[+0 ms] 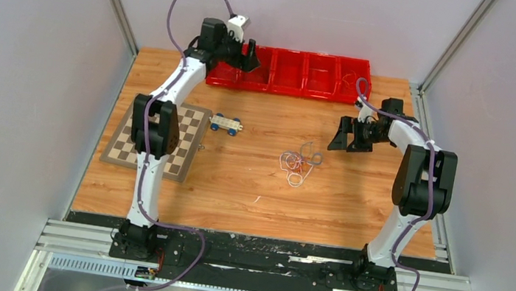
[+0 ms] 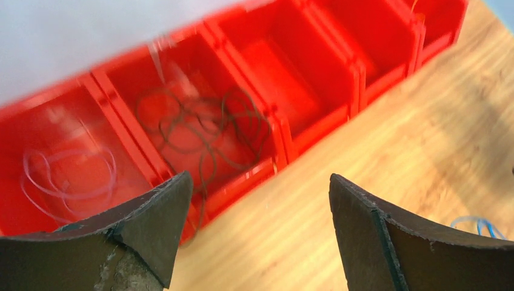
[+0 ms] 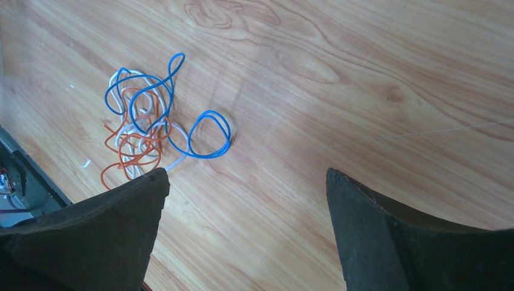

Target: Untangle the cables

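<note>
A tangle of blue, white and orange-red cables [image 1: 300,162] lies on the wooden table near the middle. In the right wrist view the tangle [image 3: 151,124] lies ahead and left of the jaws. My right gripper [image 1: 341,136] is open and empty, just right of the tangle; it also shows open in its own view [image 3: 247,182]. My left gripper [image 1: 251,56] is open and empty at the red bins at the back; it also shows open in its own view [image 2: 260,185]. A black cable [image 2: 206,124] lies in one red bin and a white cable [image 2: 66,173] in the bin beside it.
A row of red bins [image 1: 301,73] stands along the back edge. A small toy car [image 1: 226,124] sits left of the middle. A chessboard [image 1: 160,136] lies at the left under the left arm. Grey walls close in both sides.
</note>
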### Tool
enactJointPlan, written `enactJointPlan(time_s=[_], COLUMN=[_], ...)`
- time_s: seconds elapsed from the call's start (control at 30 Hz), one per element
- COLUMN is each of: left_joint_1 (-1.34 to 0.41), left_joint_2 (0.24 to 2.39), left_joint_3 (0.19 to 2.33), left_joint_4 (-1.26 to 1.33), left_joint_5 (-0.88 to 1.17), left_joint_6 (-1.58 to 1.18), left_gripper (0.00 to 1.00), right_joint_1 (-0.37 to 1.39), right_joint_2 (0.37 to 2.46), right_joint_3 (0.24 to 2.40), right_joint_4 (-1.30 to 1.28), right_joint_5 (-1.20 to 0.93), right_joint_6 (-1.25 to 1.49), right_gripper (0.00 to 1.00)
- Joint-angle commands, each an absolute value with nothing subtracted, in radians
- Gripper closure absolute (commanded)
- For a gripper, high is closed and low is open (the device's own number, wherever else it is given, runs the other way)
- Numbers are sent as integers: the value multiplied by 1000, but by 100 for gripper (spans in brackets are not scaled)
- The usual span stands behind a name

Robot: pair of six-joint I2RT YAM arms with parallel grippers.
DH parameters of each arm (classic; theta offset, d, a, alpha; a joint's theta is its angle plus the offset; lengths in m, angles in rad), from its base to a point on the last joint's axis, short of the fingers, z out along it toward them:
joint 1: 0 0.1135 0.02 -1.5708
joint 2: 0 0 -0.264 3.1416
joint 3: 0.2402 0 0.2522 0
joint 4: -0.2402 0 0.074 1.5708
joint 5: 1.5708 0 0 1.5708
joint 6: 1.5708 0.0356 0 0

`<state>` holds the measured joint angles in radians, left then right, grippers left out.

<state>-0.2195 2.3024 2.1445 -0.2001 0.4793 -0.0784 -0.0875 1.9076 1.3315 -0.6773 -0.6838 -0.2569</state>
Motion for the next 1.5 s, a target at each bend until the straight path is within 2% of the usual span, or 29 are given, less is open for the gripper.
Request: enactJointPlan(time_s=[0.0,0.17,0.33,0.5,0.67,0.87,1.23,1.33,1.47], left_joint_1=[-203,-169,-145,-129,-128,-129,-138,-142,-146], left_joint_2=[2293,2225,2141,2204,2267,2338,2413,2443,2462], left_joint_3=[2174,2036,1919,1982,2053,2138,2183,2211,2231], left_joint_4=[-451,-369,-340,-390,-391,-392,-379,-376,-356], left_joint_5=[574,582,507,449,484,525,526,521,522], left_joint_6=[30,-57,-8,-2,-1,-4,-30,-42,-49], left_gripper=[10,26,34,41,45,60,60,63,77], right_joint_1=[-89,-88,-89,-89,-89,-89,-89,-88,-89], right_joint_2=[1872,1868,1853,1851,1852,1859,1877,1876,1873], right_joint_3=[1342,1346,1327,1319,1322,1328,1343,1344,1340], right_joint_4=[-677,-680,-680,-680,-680,-680,-682,-682,-684], right_joint_5=[-722,-721,-730,-733,-729,-719,-716,-713,-707], right_joint_6=[-278,-285,-287,-286,-284,-282,-276,-277,-279], right_gripper=[0,1,2,3,4,4,4,5,5])
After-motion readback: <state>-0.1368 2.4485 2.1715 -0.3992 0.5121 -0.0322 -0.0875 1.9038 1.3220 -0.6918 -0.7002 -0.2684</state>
